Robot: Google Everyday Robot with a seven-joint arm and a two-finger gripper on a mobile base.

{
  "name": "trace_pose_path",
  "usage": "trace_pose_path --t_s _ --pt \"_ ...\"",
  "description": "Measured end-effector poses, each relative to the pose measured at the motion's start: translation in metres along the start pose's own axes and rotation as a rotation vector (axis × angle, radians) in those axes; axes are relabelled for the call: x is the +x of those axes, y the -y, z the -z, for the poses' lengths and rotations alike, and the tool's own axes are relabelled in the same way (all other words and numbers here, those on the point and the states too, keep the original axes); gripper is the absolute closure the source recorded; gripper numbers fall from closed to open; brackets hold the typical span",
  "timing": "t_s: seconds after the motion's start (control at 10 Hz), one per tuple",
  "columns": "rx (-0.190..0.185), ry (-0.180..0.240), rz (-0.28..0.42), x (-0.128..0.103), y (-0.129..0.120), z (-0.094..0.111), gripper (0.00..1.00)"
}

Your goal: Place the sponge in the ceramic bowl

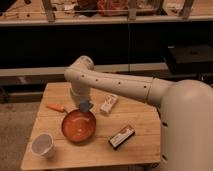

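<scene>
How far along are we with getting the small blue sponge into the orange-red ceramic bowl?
Done: the gripper is shut on the small blue rectangular sponge, lifted off the wooden table. In hand: it hangs over the far rim of the wide orange-red ceramic bowl. Left: lower and release; the bowl looks empty.
</scene>
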Motion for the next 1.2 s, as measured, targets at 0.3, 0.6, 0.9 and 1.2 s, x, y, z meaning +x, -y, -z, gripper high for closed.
trace_pose_path --t_s 0.3,0.6,0.9,1.2 --pt "0.010 -0.002 0.023 0.0021 0.0040 -0.0021 1.00" --pt "0.016 -0.003 0.032 0.0034 0.0052 -0.0042 1.00" --pt "0.026 -0.004 0.047 0.0047 0.0069 -0.0063 1.00" --pt "0.032 -0.006 0.056 0.0057 0.0073 -0.0078 1.00"
